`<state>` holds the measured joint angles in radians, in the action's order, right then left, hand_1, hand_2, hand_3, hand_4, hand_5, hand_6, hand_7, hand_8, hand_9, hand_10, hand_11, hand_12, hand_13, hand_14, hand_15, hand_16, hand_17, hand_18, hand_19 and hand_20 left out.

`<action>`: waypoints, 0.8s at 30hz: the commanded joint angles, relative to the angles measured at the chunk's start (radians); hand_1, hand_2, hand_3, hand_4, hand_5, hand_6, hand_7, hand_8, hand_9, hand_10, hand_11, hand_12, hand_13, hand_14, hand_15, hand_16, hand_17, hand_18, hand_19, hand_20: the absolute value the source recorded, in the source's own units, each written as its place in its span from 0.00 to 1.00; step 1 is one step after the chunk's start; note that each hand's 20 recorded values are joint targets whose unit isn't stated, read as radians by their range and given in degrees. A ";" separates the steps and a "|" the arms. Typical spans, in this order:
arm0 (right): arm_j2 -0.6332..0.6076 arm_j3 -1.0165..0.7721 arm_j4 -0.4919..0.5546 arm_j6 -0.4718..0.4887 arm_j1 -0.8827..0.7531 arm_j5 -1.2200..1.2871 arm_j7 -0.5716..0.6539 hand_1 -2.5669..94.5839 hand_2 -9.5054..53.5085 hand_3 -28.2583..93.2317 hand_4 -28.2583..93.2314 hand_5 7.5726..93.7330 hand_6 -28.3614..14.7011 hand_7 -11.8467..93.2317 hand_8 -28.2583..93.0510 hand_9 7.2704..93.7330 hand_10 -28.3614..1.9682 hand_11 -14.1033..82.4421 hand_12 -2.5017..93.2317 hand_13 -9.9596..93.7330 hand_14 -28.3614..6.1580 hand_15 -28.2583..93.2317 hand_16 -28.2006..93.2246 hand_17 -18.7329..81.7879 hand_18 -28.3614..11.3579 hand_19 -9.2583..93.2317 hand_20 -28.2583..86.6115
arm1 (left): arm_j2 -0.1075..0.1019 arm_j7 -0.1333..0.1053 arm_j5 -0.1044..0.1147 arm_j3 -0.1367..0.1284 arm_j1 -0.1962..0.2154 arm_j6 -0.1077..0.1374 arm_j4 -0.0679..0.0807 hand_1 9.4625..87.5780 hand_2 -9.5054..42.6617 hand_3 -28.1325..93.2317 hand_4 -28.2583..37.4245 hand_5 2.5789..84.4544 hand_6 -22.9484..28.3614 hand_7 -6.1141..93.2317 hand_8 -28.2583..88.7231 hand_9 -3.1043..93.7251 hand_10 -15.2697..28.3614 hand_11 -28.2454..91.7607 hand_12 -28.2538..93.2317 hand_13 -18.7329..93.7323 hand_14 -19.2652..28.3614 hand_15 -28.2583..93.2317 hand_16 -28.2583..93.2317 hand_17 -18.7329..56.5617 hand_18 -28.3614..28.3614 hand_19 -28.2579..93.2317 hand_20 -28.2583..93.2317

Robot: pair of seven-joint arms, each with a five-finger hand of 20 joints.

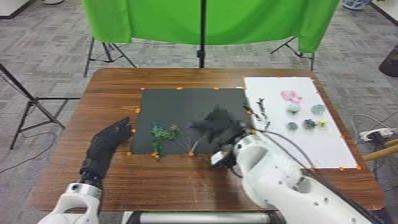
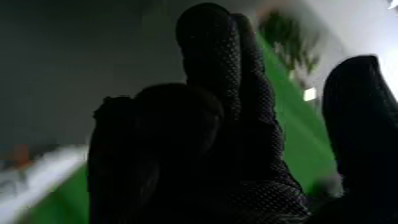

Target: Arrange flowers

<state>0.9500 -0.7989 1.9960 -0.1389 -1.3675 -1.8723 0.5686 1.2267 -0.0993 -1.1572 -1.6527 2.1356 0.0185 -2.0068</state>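
- Step in hand: we look to be on the greenery. Leafy sprigs (image 1: 159,139) and a thin stem (image 1: 194,146) lie on the dark mat (image 1: 184,102), toward its near left part.
- Other pieces: on the white sheet (image 1: 306,150), R side, we've a pink flower (image 1: 290,96), pale green heads (image 1: 318,109), a bluish head (image 1: 292,126), a dark head (image 1: 309,123) and a yellow bloom (image 1: 322,123); dark sprigs (image 1: 261,111) are by its L edge.
- Next: prob. fetch another sprig from the sheet's L edge, set it w/ the rest, then add blooms — pink one could make our focal pt.
- R hand (image 2: 222,145): nearly closed; we see nothing gripped. It's over the mat's R part — can't tell if it touches the mat.
- L hand (image 1: 110,136): open and relaxed, w/ no piece in it, over the table (image 1: 120,82) just beside the mat's L edge.
- Risk: stems are thin, so we'd want a light pinch and must avoid dragging our sleeve or cable (image 1: 289,142) over the laid pieces.
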 commanded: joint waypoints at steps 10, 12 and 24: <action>-0.162 -0.054 -0.260 0.369 0.229 -0.235 0.142 0.32 0.00 0.69 0.11 0.68 0.51 0.20 0.19 0.86 0.47 0.52 0.35 0.91 0.65 0.76 0.52 0.79 0.33 1.00 0.78 | 0.002 0.015 -0.007 -0.001 0.010 -0.009 -0.003 0.19 0.15 0.76 0.05 0.47 0.51 0.14 0.20 0.43 0.62 0.33 0.35 0.42 0.75 0.35 0.26 0.26 0.73 0.27 0.36; -0.156 -0.031 -0.306 0.383 0.247 -0.232 0.148 0.31 0.00 0.69 0.11 0.67 0.50 0.19 0.19 0.86 0.47 0.53 0.35 0.91 0.65 0.76 0.52 0.80 0.33 1.00 0.78 | 0.002 0.014 -0.008 -0.001 0.011 -0.011 -0.004 0.19 0.15 0.76 0.05 0.47 0.51 0.14 0.20 0.43 0.62 0.33 0.35 0.42 0.75 0.36 0.26 0.26 0.73 0.27 0.36; -0.114 0.055 -0.379 0.419 0.277 -0.198 0.137 0.24 0.00 0.63 0.06 0.69 0.45 0.18 0.19 0.85 0.40 0.55 0.36 0.91 0.65 0.76 0.52 0.80 0.34 1.00 0.78 | 0.002 0.016 -0.006 -0.006 0.012 -0.010 -0.004 0.19 0.14 0.76 0.05 0.46 0.51 0.14 0.20 0.43 0.62 0.32 0.35 0.42 0.76 0.36 0.26 0.26 0.74 0.27 0.36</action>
<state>0.8233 -0.8088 1.6145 0.2676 -1.0791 -2.0489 0.7244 1.2262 -0.0961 -1.1586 -1.6540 2.1368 0.0183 -2.0099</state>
